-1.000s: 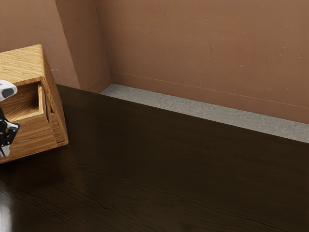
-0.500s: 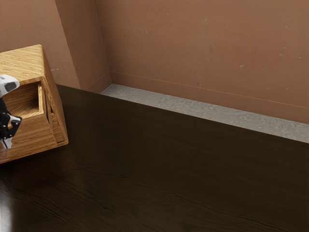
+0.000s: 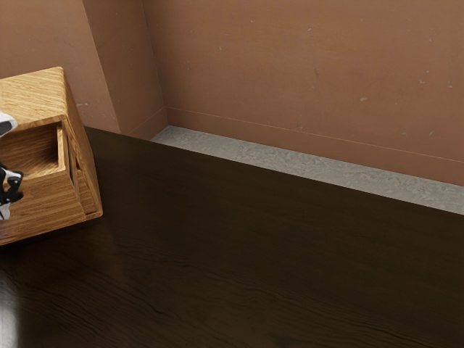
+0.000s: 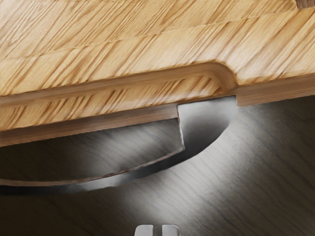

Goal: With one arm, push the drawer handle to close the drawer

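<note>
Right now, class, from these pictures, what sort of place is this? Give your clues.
Probably an indoor room, its use unclear: reddish-brown walls meeting in a corner, a mottled grey floor and a dark wood-grain table show it.

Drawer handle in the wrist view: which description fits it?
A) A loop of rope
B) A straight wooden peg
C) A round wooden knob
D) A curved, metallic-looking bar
D: the drawer handle sweeps in a bow and has a glossy grey surface.
</note>
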### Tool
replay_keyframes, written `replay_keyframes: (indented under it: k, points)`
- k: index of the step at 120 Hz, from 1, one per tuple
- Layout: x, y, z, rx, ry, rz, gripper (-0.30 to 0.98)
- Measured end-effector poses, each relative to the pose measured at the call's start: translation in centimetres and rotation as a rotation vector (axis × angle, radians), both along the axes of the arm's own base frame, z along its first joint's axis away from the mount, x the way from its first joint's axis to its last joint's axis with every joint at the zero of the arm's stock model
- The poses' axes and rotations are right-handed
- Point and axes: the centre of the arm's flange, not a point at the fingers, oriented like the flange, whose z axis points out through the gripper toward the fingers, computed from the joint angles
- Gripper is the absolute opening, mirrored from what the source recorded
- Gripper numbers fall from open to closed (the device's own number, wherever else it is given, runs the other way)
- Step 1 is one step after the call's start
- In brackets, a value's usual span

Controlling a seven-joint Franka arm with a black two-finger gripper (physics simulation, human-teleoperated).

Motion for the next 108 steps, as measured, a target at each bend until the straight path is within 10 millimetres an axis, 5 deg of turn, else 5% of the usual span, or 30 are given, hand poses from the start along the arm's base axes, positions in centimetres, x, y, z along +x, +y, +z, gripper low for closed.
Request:
replay_keyframes:
  k: [108]
  points:
    - [7.0,6.5,0.0,0.027,0.005,0.015,-0.09]
